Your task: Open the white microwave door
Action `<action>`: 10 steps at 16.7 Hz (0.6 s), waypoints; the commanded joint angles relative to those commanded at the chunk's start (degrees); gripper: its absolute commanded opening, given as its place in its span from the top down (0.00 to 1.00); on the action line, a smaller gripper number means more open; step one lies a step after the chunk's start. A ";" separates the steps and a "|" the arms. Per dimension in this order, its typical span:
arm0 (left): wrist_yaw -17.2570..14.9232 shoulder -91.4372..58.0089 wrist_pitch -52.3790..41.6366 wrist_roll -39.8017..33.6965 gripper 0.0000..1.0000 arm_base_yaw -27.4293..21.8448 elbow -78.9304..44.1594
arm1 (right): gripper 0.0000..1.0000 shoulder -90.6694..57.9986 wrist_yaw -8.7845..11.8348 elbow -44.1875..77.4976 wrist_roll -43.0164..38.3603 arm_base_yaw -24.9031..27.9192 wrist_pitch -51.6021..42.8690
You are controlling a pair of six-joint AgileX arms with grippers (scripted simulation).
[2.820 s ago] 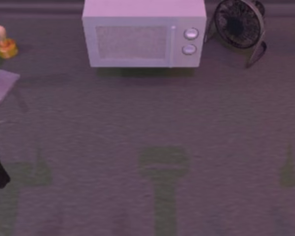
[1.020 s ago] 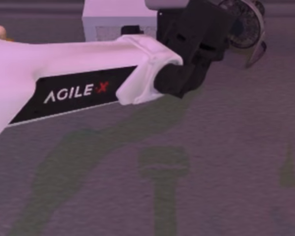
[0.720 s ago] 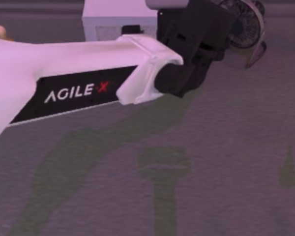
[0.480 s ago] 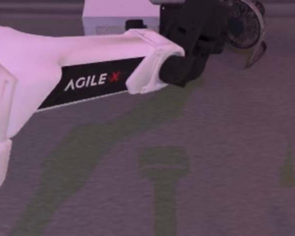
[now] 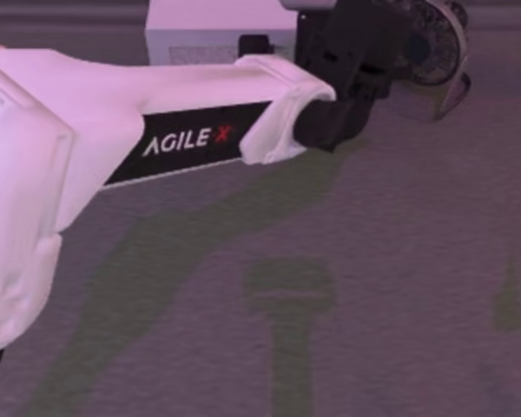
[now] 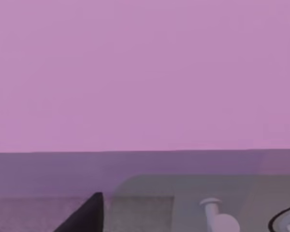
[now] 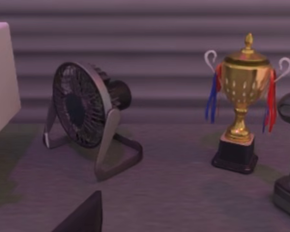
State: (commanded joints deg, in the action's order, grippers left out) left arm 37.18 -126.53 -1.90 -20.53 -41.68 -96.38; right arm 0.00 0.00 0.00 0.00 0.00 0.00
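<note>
— Where is the white microwave [image 5: 200, 22]?
— Far side of the tabletop [image 5: 399, 261], its door [image 5: 191, 54] mostly hidden by the left arm [image 5: 156, 130].
— The left end effector [image 5: 352, 52]?
— At the microwave's right front; I cannot tell its state. A black fan [image 5: 430, 39] stands right.

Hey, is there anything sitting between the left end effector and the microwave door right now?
Nothing visible does. The left end effector is at the white microwave's front, its arm hiding most of the door from above. The black fan stands off to the microwave's right, clear of that path. Right arm: outside the top view.
</note>
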 joint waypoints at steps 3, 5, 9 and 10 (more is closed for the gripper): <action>0.00 0.00 0.00 0.00 0.23 0.00 0.00 | 0.00 0.00 0.00 0.00 0.00 0.00 0.00; 0.00 0.00 0.00 0.00 0.38 0.00 0.00 | 0.00 0.00 0.00 0.00 0.00 0.00 0.00; 0.00 0.00 0.00 0.00 0.68 0.00 0.00 | 0.00 0.00 0.00 0.00 0.00 0.00 0.00; 0.00 0.00 0.00 0.00 0.75 0.00 0.00 | 0.00 0.00 0.00 0.00 0.00 0.00 0.00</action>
State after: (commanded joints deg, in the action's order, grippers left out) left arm 37.18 -126.53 -1.90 -20.53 -41.68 -96.38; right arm 0.00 0.00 0.00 0.00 0.00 0.00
